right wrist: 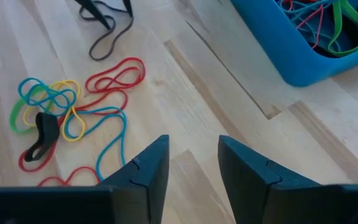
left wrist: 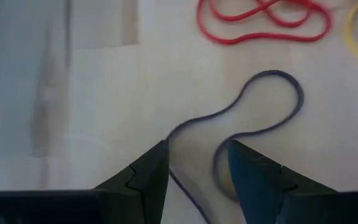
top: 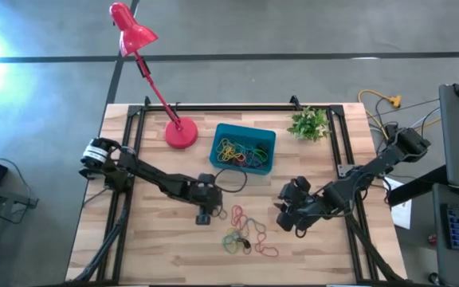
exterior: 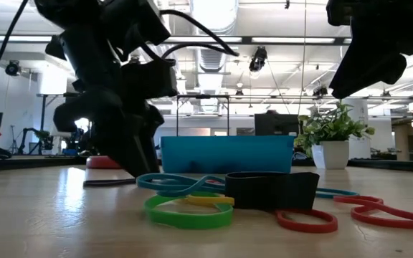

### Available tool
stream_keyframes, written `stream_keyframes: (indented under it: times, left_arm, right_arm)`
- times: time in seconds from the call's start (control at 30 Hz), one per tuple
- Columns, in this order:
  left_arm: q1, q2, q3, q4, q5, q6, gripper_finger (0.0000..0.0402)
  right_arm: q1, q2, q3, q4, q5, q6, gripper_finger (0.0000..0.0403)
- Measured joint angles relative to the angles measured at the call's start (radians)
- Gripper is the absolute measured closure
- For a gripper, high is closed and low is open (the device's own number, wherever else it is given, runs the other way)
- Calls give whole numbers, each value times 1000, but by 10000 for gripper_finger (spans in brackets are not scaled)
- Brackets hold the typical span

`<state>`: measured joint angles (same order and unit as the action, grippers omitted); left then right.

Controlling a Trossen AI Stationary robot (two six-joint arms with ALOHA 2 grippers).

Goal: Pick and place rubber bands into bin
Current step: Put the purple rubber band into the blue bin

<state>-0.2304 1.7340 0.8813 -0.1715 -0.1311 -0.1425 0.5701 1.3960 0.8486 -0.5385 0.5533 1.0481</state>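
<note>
Rubber bands (top: 245, 233) in a loose tangle on the bench (top: 158, 255), near the front edge and roughly midway between the two arms: red, green, yellow, teal and one wide black loop (exterior: 271, 190), overlapping. More bands already inside the bin (top: 243, 149), a low teal-blue box standing behind the tangle, toward the middle of the bench.

One thin dark band (left wrist: 253, 118) lying apart from the tangle, on its left side, flat on the wood in a bent loop. Left gripper (top: 205, 214) down at bench level right over this band, fingers (left wrist: 145, 177) parted, one end of the loop running between them. Not closed on it; band not lifted.

Right gripper (top: 289, 217) raised above the bench to the right of the tangle, fingers (right wrist: 145, 171) parted, nothing between them. From its wrist, tangle visible ahead on one side and a corner of the bin on the other.

Red desk lamp (top: 146, 72) with round base just left of the bin, arm leaning back past the bench edge. Small potted plant (top: 309, 123) behind and to the right of the bin. Black frame rails (top: 237, 108) along the back and sides of the bench. Cables (top: 389, 112) off the right rear corner.
</note>
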Motion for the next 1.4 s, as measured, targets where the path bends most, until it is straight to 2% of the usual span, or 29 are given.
stream_keyframes:
  times: [0.43,0.87,1.17,1.4]
  left_arm:
    - [1,-6,39,-152,-47,41,254]
    - [1,-51,34,-308,-71,-93,254]
    - [16,-64,-22,-288,83,-244,254]
    - [45,-62,-68,-192,204,-296,254]
  right_arm:
    - [0,0,0,9,-1,0,282]
    - [0,0,0,22,-1,-4,285]
    - [0,1,0,24,-2,-12,295]
    - [-1,1,0,28,0,-31,298]
